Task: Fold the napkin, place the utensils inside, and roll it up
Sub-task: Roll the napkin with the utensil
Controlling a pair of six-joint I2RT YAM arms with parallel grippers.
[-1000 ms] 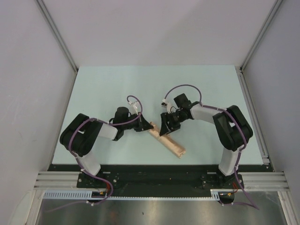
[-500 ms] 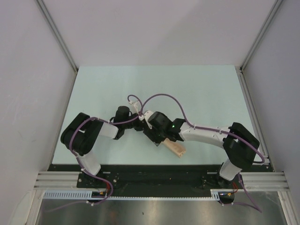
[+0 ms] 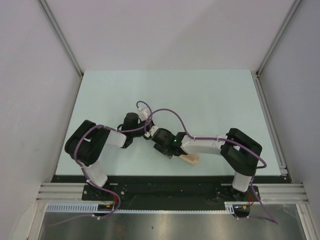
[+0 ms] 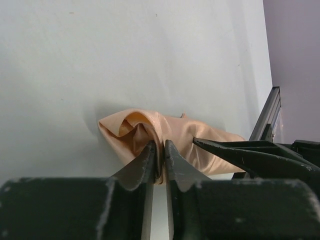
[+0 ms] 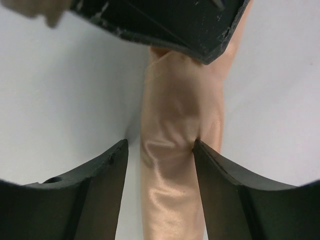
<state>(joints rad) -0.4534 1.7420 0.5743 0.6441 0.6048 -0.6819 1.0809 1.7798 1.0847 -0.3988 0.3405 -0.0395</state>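
The right arm [image 3: 205, 143] reaches from its own side across the near middle of the table [image 3: 225, 95]. It now covers most of the rolled napkin [image 3: 190, 159], which a second ago lay in plain sight along its whole diagonal length. On the left, the left arm [image 3: 95, 142] bends inward from its base, and the left gripper [image 3: 149, 133] sits at the roll's far-left end. In the left wrist view its two fingers [image 4: 142, 167] are almost together, with only a thin slit between them. Their tips nip a fold of the shiny peach cloth at the crumpled, open end of the roll. The napkin lies on the pale table as a tight, wrinkled tube running diagonally toward the near right, and from above only its near-right end shows, poking out beneath the right wrist. No utensil can be made out in any view. Just right of the left gripper, the right gripper [image 3: 166, 149] hangs over the middle of the roll with its fingers [image 5: 100, 175] spread apart, one on each side of the tube. In the right wrist view one finger touches the cloth and the other stands just beside it with a sliver of table between. The left gripper's dark body fills the top of that view.
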